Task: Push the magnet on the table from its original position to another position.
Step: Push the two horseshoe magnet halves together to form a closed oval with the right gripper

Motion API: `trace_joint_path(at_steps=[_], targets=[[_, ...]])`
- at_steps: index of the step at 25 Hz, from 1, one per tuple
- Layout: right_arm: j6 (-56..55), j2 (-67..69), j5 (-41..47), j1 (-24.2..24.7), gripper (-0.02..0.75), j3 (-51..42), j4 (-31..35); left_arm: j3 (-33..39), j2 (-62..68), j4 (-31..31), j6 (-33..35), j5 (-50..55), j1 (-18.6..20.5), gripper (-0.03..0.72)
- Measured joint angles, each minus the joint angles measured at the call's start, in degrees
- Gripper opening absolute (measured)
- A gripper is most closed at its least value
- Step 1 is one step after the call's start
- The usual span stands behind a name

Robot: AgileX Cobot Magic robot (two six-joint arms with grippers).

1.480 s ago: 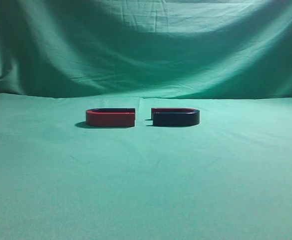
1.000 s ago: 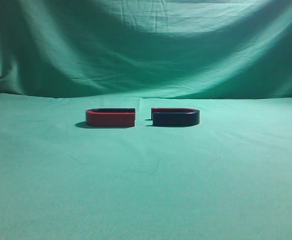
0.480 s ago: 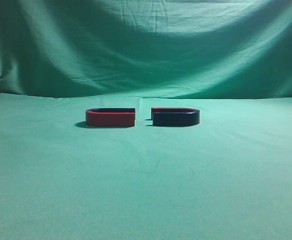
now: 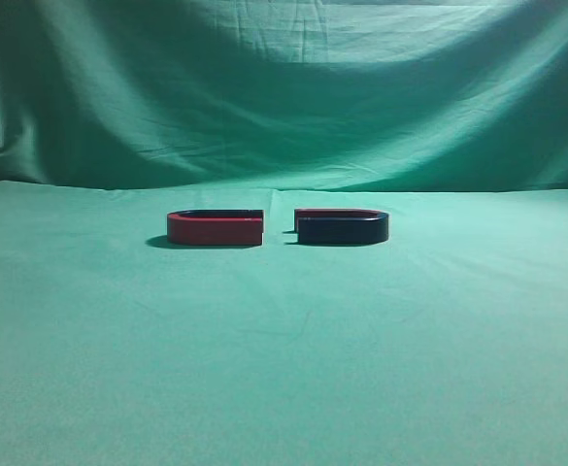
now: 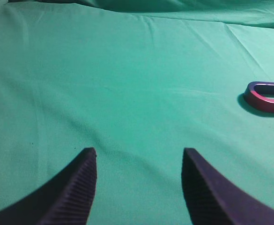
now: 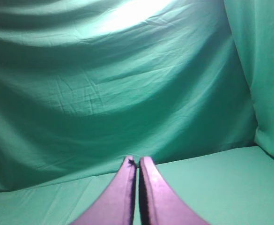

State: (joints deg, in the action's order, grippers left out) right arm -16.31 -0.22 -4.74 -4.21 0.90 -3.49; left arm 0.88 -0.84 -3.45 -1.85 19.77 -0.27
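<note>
The magnet (image 4: 342, 227), U-shaped with a dark navy-black side and a thin red top edge, lies on the green-draped table (image 4: 284, 349) right of centre in the exterior view. No gripper shows in that view. In the left wrist view my left gripper (image 5: 139, 157) is open and empty above bare cloth. The magnet does not show in either wrist view. In the right wrist view my right gripper (image 6: 137, 161) is shut with nothing in it and points toward the cloth backdrop.
A same-sized U-shaped magnet with a red side (image 4: 216, 228) lies just left of the navy one, a small gap between their open ends. It also shows at the right edge of the left wrist view (image 5: 268, 96). A green cloth backdrop (image 4: 284, 87) hangs behind the table.
</note>
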Motion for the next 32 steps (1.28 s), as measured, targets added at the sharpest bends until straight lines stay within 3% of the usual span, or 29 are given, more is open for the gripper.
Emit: trace_joint_path(at_steps=[4, 17, 24, 26, 32], targets=[[1.46, 8.03, 8.29, 0.00, 0.000, 8.39, 0.00, 0.00, 0.00, 0.00, 0.00, 0.00, 0.00, 0.372], [4.46, 48.96, 49.34, 0.00, 0.000, 35.32, 2.07, 0.00, 0.00, 0.00, 0.00, 0.00, 0.00, 0.372], [18.60, 63.53, 52.40, -0.44, 0.000, 43.10, 16.11, 0.00, 0.00, 0.00, 0.00, 0.00, 0.00, 0.372], [19.91, 65.22, 53.05, -1.02, 0.000, 44.43, 16.79, 0.00, 0.00, 0.00, 0.00, 0.00, 0.00, 0.372], [20.30, 79.78, 53.76, -11.60, 0.000, 53.41, 14.16, 0.00, 0.00, 0.00, 0.00, 0.00, 0.00, 0.372]])
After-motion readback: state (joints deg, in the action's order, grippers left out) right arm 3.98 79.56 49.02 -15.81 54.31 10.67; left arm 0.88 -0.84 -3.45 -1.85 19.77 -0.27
